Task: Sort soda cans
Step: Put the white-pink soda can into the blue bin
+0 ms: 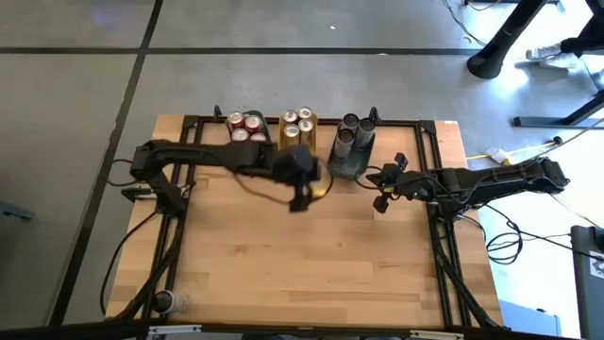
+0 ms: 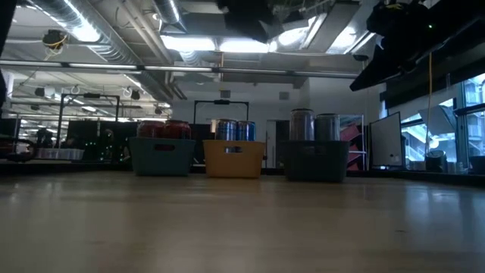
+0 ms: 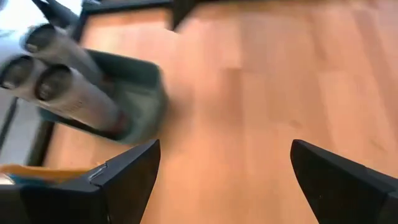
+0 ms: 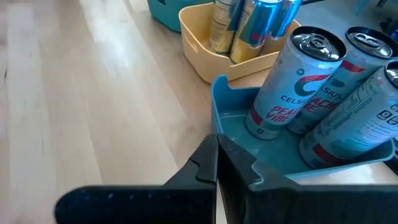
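From above, a wooden counter carries three trays in a row along its far edge: a teal tray with red soda cans, a yellow tray with gold soda cans, and a grey-blue tray with tall silver soda cans. The left pincer hangs over the counter just on the near side of the yellow tray, with nothing in it. The right pincer waits near the grey-blue tray, just to that tray's right. At counter height, the three trays stand side by side in the distance, cans rising above their rims, with both arms dark overhead. The left wrist camera shows the left pincer's fingers spread wide over bare wood, the silver cans in their tray ahead and off to one side. The right wrist camera shows the right pincer pressed closed and empty, the grey-blue tray's rim just beyond it, silver cans standing inside, the yellow tray farther on.
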{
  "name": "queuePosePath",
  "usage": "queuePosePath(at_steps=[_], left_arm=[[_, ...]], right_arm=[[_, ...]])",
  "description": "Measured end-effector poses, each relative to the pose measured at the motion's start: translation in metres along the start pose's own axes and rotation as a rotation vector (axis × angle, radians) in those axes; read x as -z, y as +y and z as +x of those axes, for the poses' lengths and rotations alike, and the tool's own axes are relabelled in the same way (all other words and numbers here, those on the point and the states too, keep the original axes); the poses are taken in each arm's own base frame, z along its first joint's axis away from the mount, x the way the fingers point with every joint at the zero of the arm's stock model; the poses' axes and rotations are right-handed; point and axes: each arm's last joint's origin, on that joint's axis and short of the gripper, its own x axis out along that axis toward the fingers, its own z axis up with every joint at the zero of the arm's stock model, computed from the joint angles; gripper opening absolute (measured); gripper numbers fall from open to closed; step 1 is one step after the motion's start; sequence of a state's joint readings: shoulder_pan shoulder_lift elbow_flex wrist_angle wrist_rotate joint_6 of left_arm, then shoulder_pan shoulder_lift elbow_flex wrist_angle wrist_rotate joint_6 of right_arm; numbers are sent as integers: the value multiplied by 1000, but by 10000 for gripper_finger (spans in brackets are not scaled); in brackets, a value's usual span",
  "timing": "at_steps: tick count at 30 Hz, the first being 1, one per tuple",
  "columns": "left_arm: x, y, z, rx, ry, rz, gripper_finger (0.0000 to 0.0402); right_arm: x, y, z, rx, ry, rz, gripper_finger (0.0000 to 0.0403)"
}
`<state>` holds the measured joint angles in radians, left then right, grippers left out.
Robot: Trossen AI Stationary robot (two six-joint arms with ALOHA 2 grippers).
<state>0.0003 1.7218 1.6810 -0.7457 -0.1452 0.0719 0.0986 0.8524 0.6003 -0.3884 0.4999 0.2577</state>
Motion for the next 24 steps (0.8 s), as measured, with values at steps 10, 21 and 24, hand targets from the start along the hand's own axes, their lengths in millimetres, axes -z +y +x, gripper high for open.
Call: queuePosePath(at_steps=[10, 21, 24], left_arm=[[26, -78, -50, 22, 191, 36, 347], [58, -125, -84, 23, 412, -217, 347], [64, -135, -90, 32, 449, -271, 347]], right_arm=[[0, 0, 0, -4, -2, 5, 5], [0, 0, 0, -11, 2, 1, 5], [1, 0, 0, -10, 8, -2, 5]])
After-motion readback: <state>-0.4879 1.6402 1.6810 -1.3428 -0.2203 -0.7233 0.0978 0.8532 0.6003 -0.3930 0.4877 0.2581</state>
